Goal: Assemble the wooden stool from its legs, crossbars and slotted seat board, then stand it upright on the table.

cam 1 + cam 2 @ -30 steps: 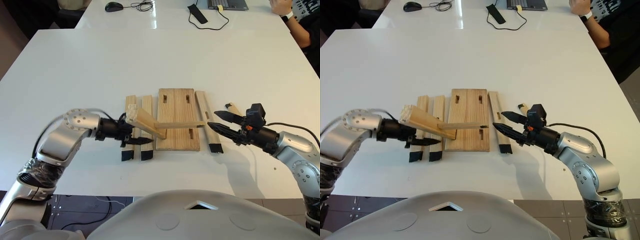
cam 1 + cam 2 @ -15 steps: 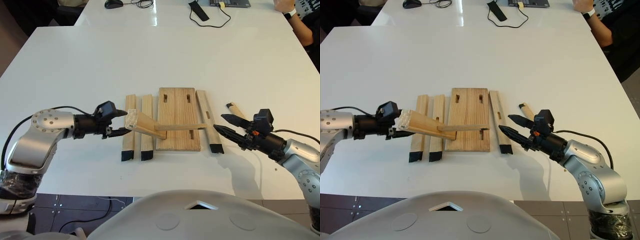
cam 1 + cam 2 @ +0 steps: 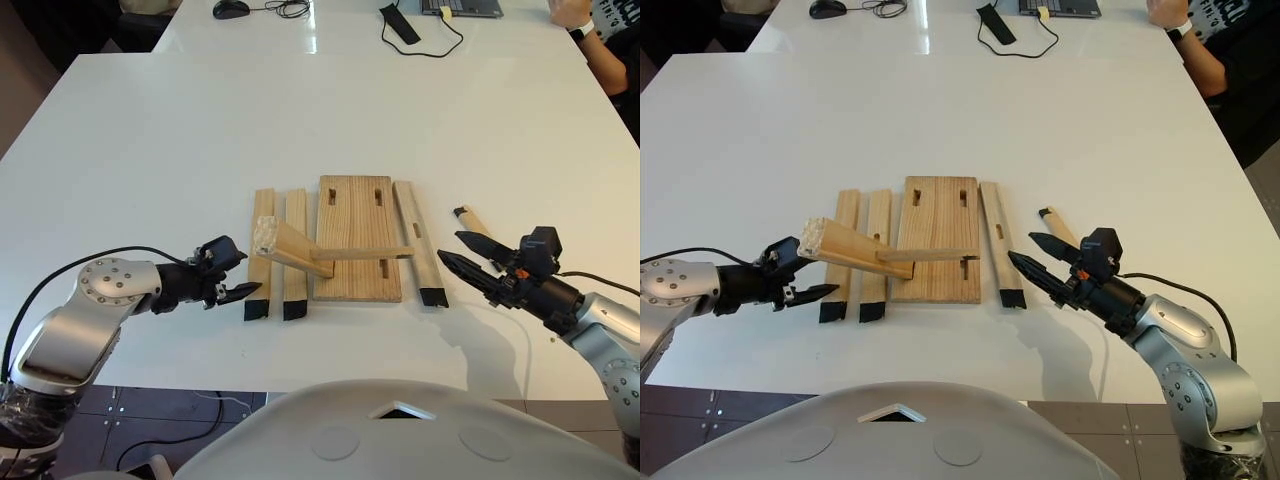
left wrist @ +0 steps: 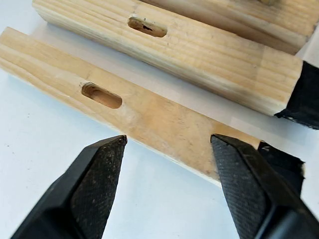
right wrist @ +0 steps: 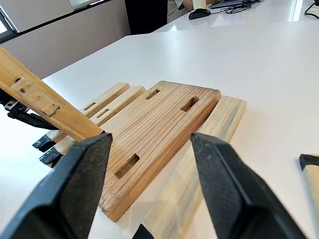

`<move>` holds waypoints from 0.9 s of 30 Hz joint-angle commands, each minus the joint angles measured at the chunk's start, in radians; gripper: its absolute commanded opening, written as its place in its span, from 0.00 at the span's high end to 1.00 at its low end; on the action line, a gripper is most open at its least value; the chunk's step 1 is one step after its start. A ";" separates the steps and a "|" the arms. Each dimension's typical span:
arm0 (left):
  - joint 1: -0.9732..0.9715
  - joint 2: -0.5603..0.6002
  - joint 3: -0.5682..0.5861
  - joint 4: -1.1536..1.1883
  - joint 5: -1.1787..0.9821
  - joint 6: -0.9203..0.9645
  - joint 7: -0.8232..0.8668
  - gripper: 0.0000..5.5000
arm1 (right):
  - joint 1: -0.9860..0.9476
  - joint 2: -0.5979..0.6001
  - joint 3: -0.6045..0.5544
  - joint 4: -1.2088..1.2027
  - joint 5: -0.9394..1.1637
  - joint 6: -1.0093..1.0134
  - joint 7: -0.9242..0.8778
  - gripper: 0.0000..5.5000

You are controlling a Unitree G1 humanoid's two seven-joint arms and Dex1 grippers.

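left pincer (image 3: 238, 278): spread wide, right by the near end of the leftmost pale wooden leg (image 4: 149, 112), flat on the white desk (image 3: 150, 150)
right pincer (image 3: 450, 245): spread too, empty
slotted wooden seat board (image 3: 358, 215): mid-desk
tip: imo pinch the leg's sides, clear of its slot

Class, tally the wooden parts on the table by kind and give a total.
Slotted seat board: 1
Black-tipped legs lying flat: 3
Leg propped at a tilt: 1
Thin crossbar: 1
Partly hidden piece at far right: 1
Total: 7
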 commanded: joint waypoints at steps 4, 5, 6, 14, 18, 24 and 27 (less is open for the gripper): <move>-0.101 0.070 -0.034 0.264 0.113 -0.137 -0.051 0.43 | 0.015 0.008 0.009 -0.005 -0.029 -0.020 -0.013 0.47; -0.135 0.073 -0.030 0.294 0.111 -0.153 -0.065 0.43 | 0.020 0.012 0.012 -0.008 -0.031 -0.023 -0.016 0.47; -0.165 0.072 -0.025 0.311 0.098 -0.155 -0.081 0.43 | 0.025 0.015 0.014 -0.009 -0.033 -0.026 -0.017 0.47; -0.237 0.025 0.012 0.301 -0.032 -0.024 -0.139 0.43 | 0.048 0.028 0.034 -0.009 -0.061 -0.049 -0.027 0.47; -0.249 0.003 0.009 0.309 -0.045 0.017 -0.134 0.43 | 0.046 0.025 0.048 -0.003 -0.079 -0.054 -0.028 0.47; -0.241 -0.033 -0.067 0.382 0.018 -0.006 -0.121 0.43 | 0.042 0.028 0.060 0.001 -0.094 -0.058 -0.031 0.47; -0.253 -0.054 -0.079 0.431 0.034 -0.022 -0.110 0.43 | 0.036 0.029 0.071 -0.001 -0.098 -0.057 -0.033 0.47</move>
